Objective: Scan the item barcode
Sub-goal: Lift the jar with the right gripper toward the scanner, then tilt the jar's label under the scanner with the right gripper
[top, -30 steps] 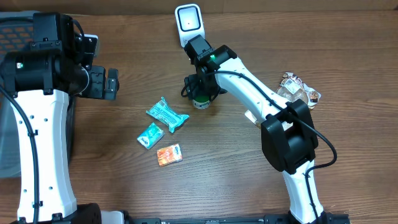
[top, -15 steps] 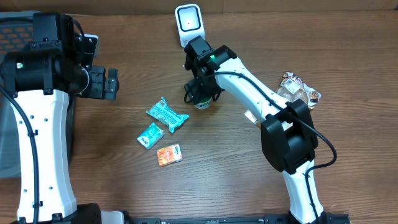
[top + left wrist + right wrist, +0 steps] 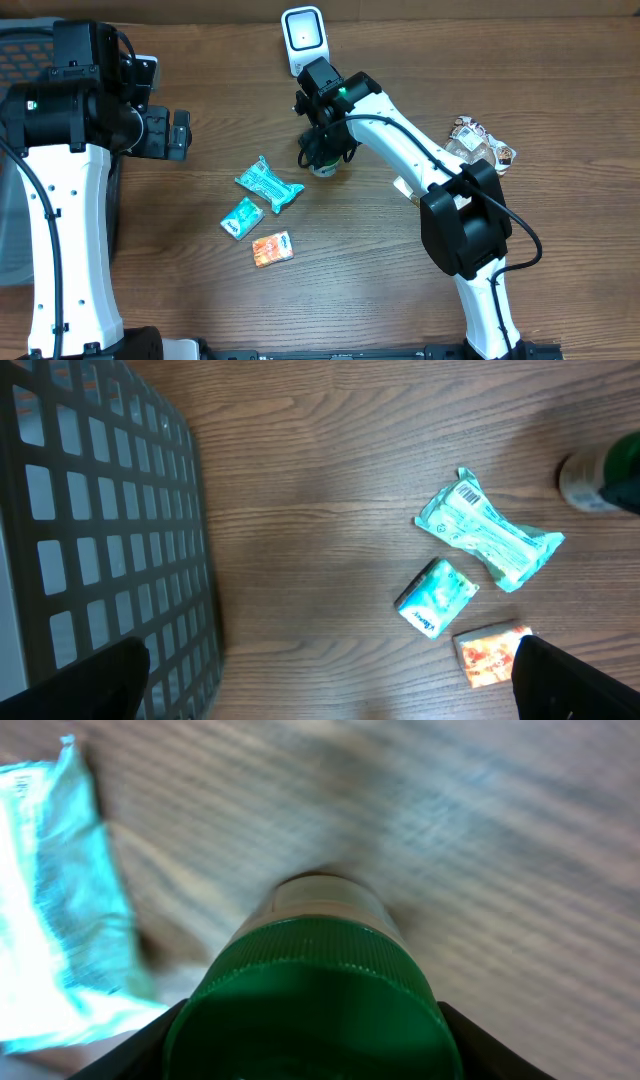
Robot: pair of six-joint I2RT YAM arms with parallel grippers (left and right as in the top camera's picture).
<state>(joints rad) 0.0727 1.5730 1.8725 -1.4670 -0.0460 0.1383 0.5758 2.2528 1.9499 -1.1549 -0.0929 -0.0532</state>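
Note:
A bottle with a green cap [image 3: 315, 990] stands upright on the table below the white barcode scanner [image 3: 302, 35]. My right gripper [image 3: 315, 1050] comes down over it, a black finger pressed against each side of the cap. From overhead the right gripper [image 3: 322, 150] covers most of the bottle [image 3: 323, 168]. The bottle's barcode is hidden. My left gripper [image 3: 178, 135] hovers open and empty at the far left, its fingertips [image 3: 580, 680] wide apart.
A teal packet with a barcode [image 3: 268, 184], a small teal pack [image 3: 241, 217] and an orange pack [image 3: 272, 248] lie left of the bottle. Snack packets [image 3: 482, 142] lie at the right. A dark mesh basket [image 3: 100, 510] stands at the left edge.
The right gripper's fingers have closed in on the bottle cap and the wrist has shifted slightly. The left arm has not moved.

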